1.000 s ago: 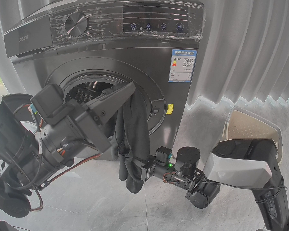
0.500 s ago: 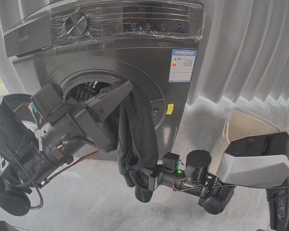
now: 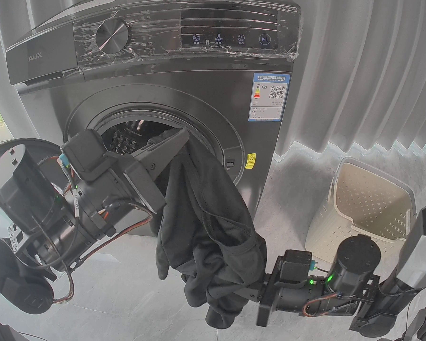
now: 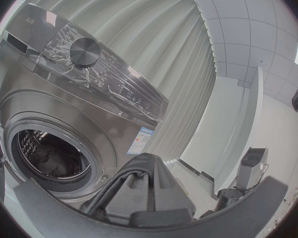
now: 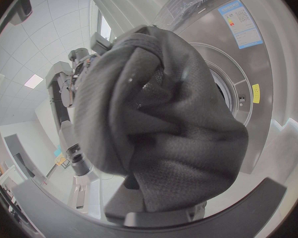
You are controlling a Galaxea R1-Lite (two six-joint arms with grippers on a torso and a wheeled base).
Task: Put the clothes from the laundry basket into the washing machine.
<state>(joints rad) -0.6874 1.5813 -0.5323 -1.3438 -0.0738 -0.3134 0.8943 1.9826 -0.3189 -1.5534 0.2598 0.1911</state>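
Garment (image 3: 208,223) hangs before washing machine (image 3: 199,79) holding clothes (image 4: 54,161).

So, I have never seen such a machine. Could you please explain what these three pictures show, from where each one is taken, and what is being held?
This is a robot with two arms, each ending in a gripper, a two-fingered clamp. The wide picture comes from a camera on its head; the two round ones come from cameras on its wrists. In the head view, the left gripper is shut on a dark grey garment in front of the round open door hole of the silver-grey metal washing machine. The right gripper, lower down, pinches another part, so the cloth hangs stretched between them. Some dark laundry lies in the drum. The cream perforated plastic laundry basket stands on the grey tiled floor to the right.
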